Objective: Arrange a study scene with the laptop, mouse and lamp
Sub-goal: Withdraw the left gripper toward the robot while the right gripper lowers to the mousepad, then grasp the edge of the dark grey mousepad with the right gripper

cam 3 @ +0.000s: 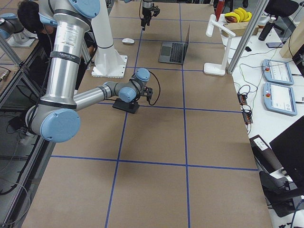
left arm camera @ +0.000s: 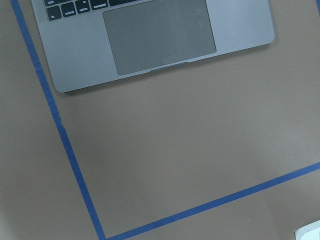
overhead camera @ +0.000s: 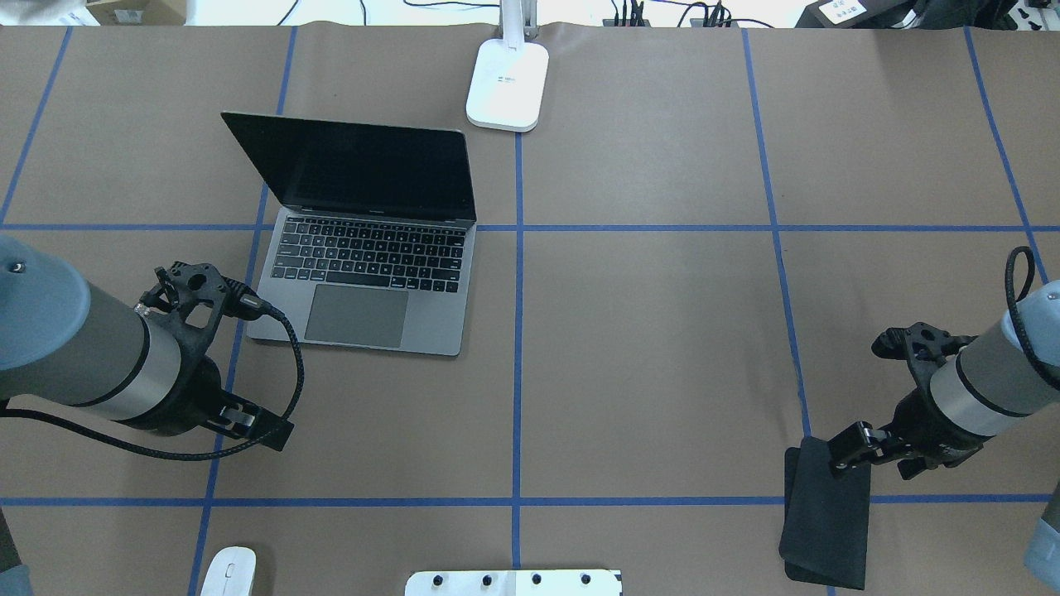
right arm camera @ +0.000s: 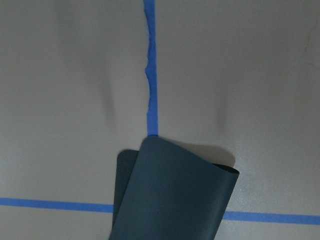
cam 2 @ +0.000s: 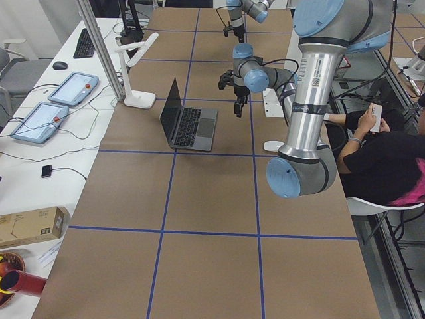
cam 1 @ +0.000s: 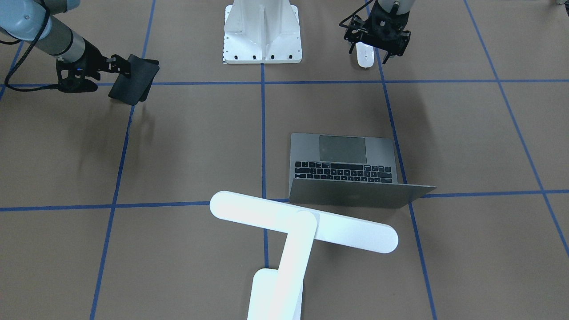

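Observation:
The laptop (cam 1: 342,164) stands open on the table, also in the overhead view (overhead camera: 364,273) and the left wrist view (left arm camera: 160,40). The white lamp (cam 1: 302,222) stands beyond it, its base (overhead camera: 508,83) at the table's far edge. The white mouse (cam 1: 365,55) lies near the robot's side (overhead camera: 228,571). My left gripper (cam 1: 371,50) hangs above the table between the laptop and the mouse, open and empty. My right gripper (cam 1: 120,66) is open above a flat black pad (cam 1: 133,80), which is bent and lifted at one edge (right arm camera: 170,195).
The white bolted pedestal (cam 1: 262,35) stands between the arms at the robot's side. Blue tape lines (overhead camera: 517,331) divide the brown table. Tablets and cables lie beyond the far edge (cam 3: 280,80). A seated person (cam 2: 378,153) is beside the robot.

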